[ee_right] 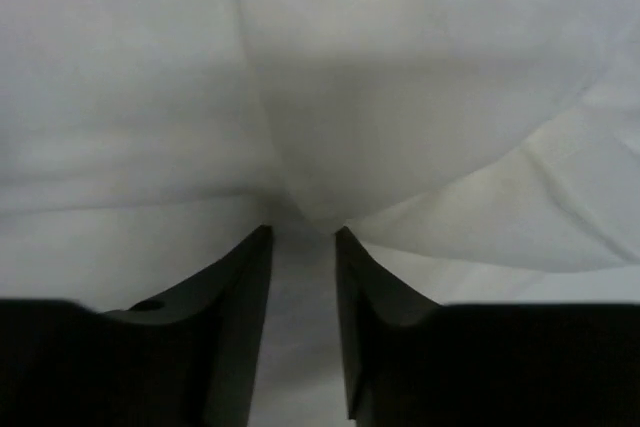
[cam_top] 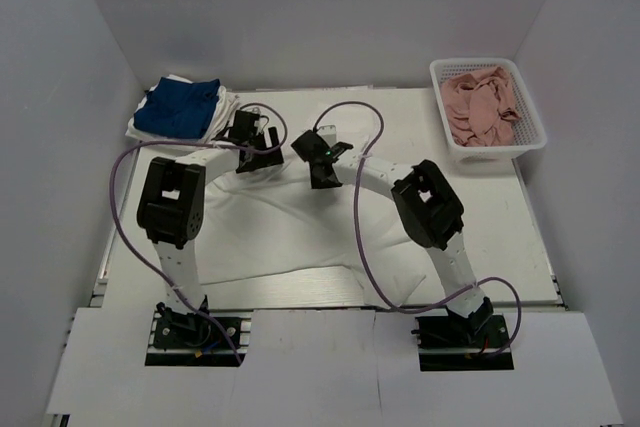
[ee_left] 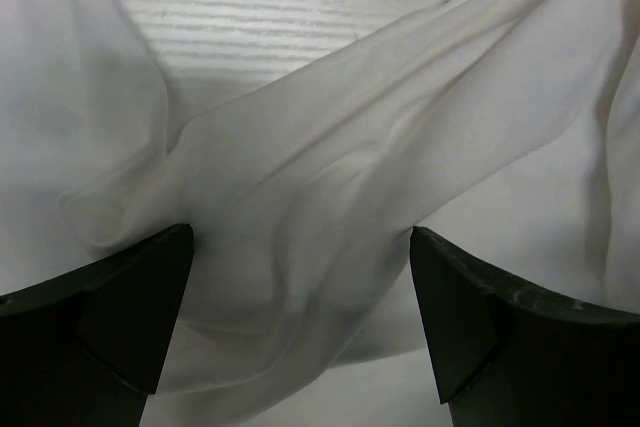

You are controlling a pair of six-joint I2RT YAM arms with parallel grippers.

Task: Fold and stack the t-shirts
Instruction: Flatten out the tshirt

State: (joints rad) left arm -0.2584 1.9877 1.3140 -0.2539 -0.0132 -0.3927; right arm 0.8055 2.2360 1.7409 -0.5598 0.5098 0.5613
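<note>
A large white t-shirt lies spread and rumpled over the middle of the table. My left gripper hangs low over its back part. In the left wrist view it is open wide, with a raised fold of the white t-shirt between its fingers. My right gripper is just to the right of it. In the right wrist view its fingers are partly open just over the white cloth, with nothing pinched between them. A folded royal-blue t-shirt rests on another white one at the back left.
A white plastic basket with pink cloth in it stands at the back right. White walls close in the table on three sides. Purple cables loop from both arms.
</note>
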